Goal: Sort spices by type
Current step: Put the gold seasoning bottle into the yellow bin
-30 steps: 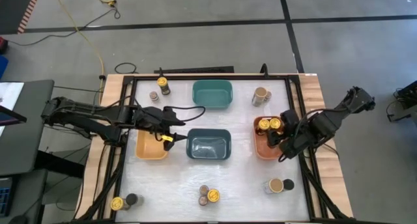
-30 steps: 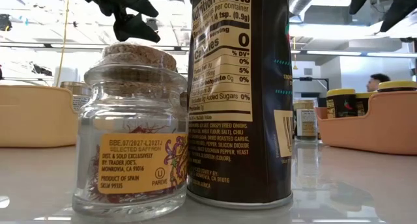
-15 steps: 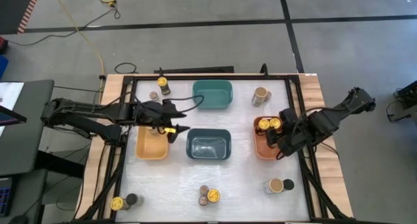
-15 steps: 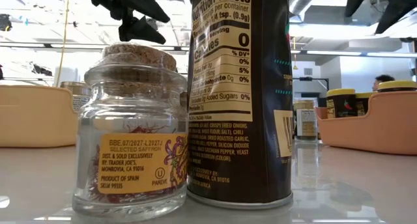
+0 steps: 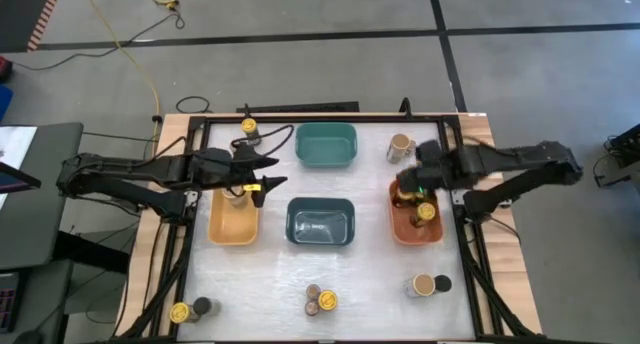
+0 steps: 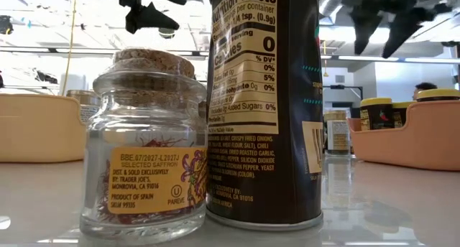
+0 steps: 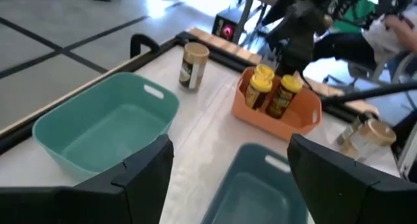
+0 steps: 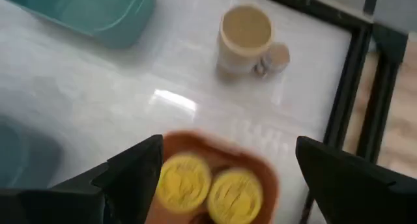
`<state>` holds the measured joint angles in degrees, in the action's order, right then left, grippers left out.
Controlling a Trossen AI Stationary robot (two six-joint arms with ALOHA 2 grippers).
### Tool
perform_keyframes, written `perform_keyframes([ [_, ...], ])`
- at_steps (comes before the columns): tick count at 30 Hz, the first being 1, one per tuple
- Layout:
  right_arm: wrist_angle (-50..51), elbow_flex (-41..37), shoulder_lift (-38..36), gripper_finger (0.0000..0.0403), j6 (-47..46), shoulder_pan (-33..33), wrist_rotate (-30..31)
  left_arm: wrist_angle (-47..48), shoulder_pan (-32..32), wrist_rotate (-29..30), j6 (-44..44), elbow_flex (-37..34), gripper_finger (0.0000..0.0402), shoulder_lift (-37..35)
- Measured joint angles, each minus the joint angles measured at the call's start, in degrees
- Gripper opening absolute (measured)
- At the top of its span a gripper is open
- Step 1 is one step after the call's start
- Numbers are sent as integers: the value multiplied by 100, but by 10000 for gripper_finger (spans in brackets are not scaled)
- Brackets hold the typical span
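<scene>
The right gripper (image 5: 408, 176) is hanging with its fingers spread and empty above the far end of the orange bin (image 5: 402, 229), where two yellow-lidded jars (image 8: 208, 183) are sitting side by side; a careless descent is likely risking a knock against those jars or the bin's rim, tipping what is already sorted; the wide tan-topped jar (image 5: 400, 145) with a small brown-topped jar (image 8: 279, 55) touching it is standing just beyond the gripper, near the teal bin (image 5: 326, 145), so a reach there is risking toppling the pair; the left gripper (image 5: 262, 176) is hovering, released and holding nothing, over the far end of the yellow bin (image 5: 232, 227), with two jars (image 5: 244, 136) near it towards the far edge
</scene>
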<state>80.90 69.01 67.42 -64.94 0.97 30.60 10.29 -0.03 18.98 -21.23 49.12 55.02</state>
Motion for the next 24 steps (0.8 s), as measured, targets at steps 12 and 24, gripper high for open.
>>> perform_keyframes([
  [12,-1499,4,419,376,3817,-3446,-1271,-503,-628,1233,-194,0,288,316],
  [24,-2022,4,1262,376,4387,-3671,-1423,-472,-708,1362,-347,0,288,315],
])
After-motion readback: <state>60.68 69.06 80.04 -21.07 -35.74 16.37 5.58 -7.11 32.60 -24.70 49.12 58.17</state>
